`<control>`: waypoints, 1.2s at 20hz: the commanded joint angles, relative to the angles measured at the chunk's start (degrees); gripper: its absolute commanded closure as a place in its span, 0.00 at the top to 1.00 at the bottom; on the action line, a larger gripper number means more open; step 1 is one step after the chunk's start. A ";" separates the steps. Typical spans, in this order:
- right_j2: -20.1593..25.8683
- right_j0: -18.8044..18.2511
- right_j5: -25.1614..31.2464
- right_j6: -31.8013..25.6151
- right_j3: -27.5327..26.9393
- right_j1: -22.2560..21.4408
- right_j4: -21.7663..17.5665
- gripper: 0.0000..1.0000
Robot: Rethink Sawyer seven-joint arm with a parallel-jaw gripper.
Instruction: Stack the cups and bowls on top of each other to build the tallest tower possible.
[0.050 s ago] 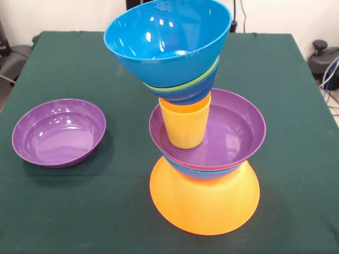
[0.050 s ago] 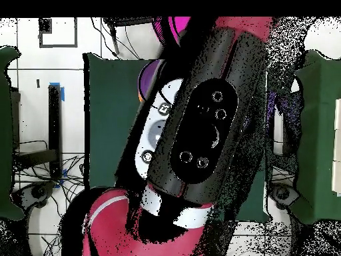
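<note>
The tower (image 1: 204, 143) stands on the green table (image 1: 79, 211), built on an upturned yellow-orange bowl (image 1: 205, 203). Above that sit a blue bowl (image 1: 204, 173), a thin pinkish rim and a purple bowl (image 1: 233, 129). A yellow cup (image 1: 185, 126) stands upright inside the purple bowl and carries a small stack of blue and green bowls, topped by a large bright blue bowl (image 1: 167, 37) that tilts noticeably. A second purple bowl (image 1: 58, 132) lies alone, well apart from the stack.

These pieces look light, stiff and glossy, so probably slippery. A pinch across the loose bowl's rim seems the safest hold. The leaning top looks ready to slide at a nudge.

The gripper does not show in the front view. The arm (image 2: 200, 127) fills the overhead view and hides whatever is beneath, so whether the closed gripper is holding anything cannot be told, nor how the bowls lie relative to it.
</note>
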 commanded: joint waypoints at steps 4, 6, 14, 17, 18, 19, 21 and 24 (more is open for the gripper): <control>14.74 3.90 -0.93 -15.13 12.71 -5.01 -11.96 0.00; 16.39 4.61 -2.30 -15.36 15.22 -6.39 -13.71 0.00; 22.15 5.91 -6.63 -15.05 22.41 -10.87 -19.01 0.00; 23.69 5.78 -7.08 -14.71 22.77 -11.41 -20.62 0.00; 24.18 5.70 -7.09 -14.52 22.64 -11.52 -21.26 0.00; 24.52 5.70 -7.18 -14.38 22.66 -11.63 -21.75 0.00; 25.34 5.71 -7.46 -14.07 22.73 -11.87 -22.69 0.00; 26.96 5.78 -8.26 -13.52 23.28 -12.33 -23.99 0.00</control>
